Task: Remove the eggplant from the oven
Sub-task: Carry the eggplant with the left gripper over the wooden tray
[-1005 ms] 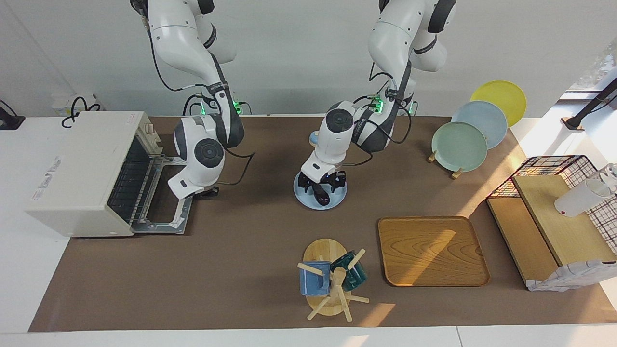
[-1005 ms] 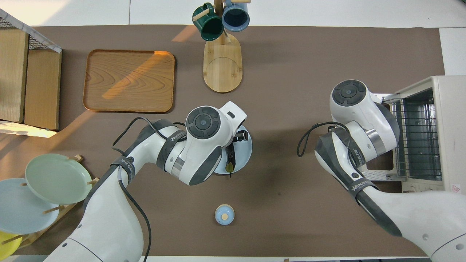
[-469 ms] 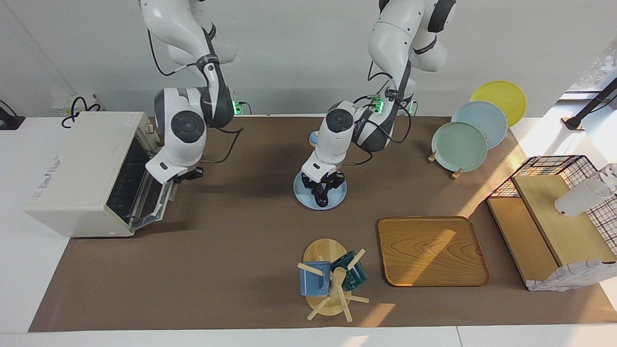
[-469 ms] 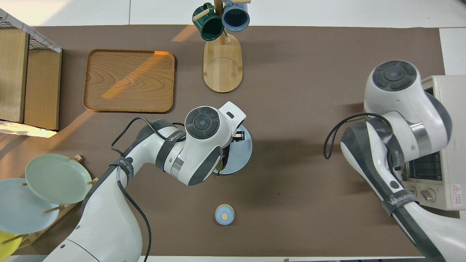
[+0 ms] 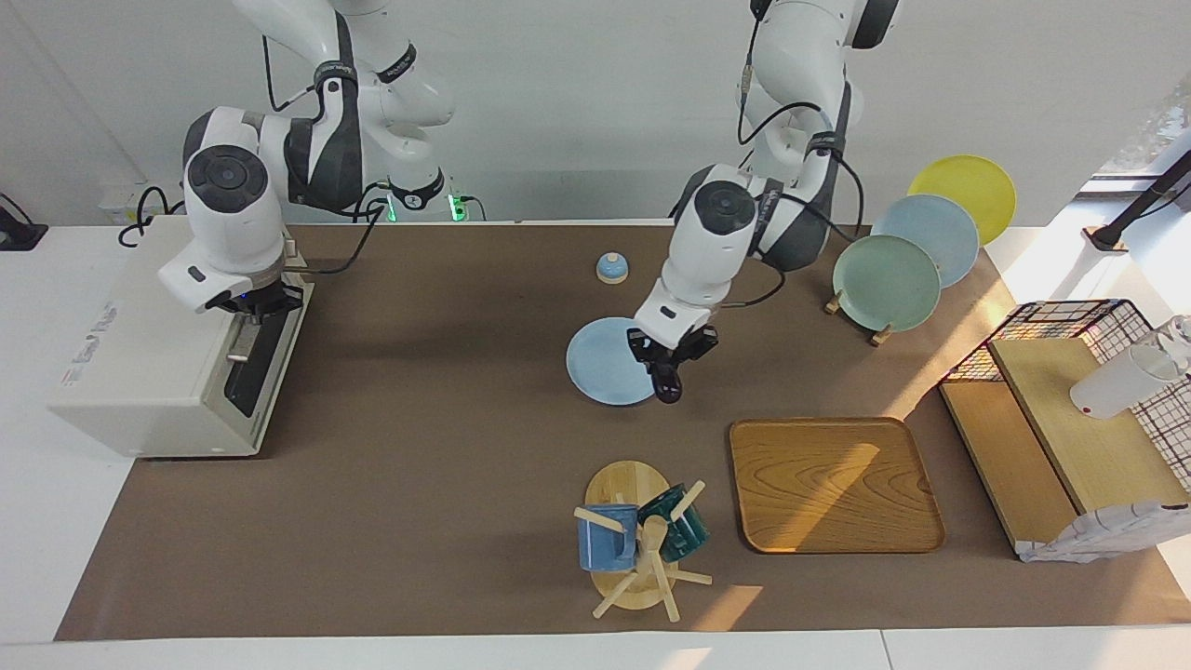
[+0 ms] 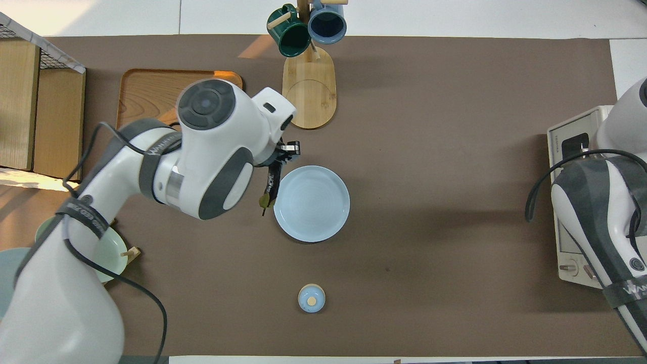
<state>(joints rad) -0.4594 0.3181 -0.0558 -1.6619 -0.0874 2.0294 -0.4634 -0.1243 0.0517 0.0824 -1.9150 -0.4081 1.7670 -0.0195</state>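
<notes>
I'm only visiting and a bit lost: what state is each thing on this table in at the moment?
oven: door shut.
eggplant: lifted, held beside the blue plate.
blue plate: empty, flat on the table.
left end effector: shut on the eggplant.
right end effector: shut, at the oven door's top.
wooden tray: empty.

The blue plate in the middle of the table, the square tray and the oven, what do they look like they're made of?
The blue plate: probably glazed ceramic, possibly melamine; smooth, evenly pale blue, with faint concentric rings.
The tray: wood or wood veneer; bold curved grain, satin brown finish.
The oven: painted sheet metal by its look; flat cream-white panels with crisp edges, plus a dark glass door.
</notes>
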